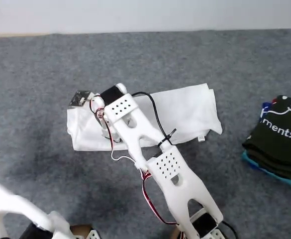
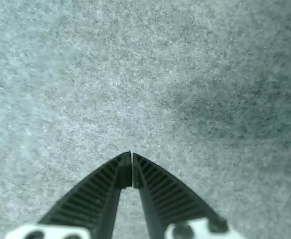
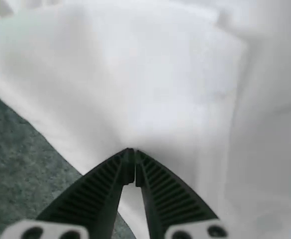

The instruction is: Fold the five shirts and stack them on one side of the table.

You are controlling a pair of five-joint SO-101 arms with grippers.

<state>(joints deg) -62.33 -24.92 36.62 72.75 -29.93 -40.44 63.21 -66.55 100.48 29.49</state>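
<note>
While the white shirt (image 1: 185,114) lies part-folded on the worktop (image 1: 46,74), the right tool (image 3: 131,152) hangs over it, tips together — the left tool (image 2: 131,155) is likewise closed. The next move likely needs an edge pinched and folded over.

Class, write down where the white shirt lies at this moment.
In the high view the white shirt lies mid-table, under the right pincer, with the stack of folded shirts off to its side at the picture's right edge.
</note>
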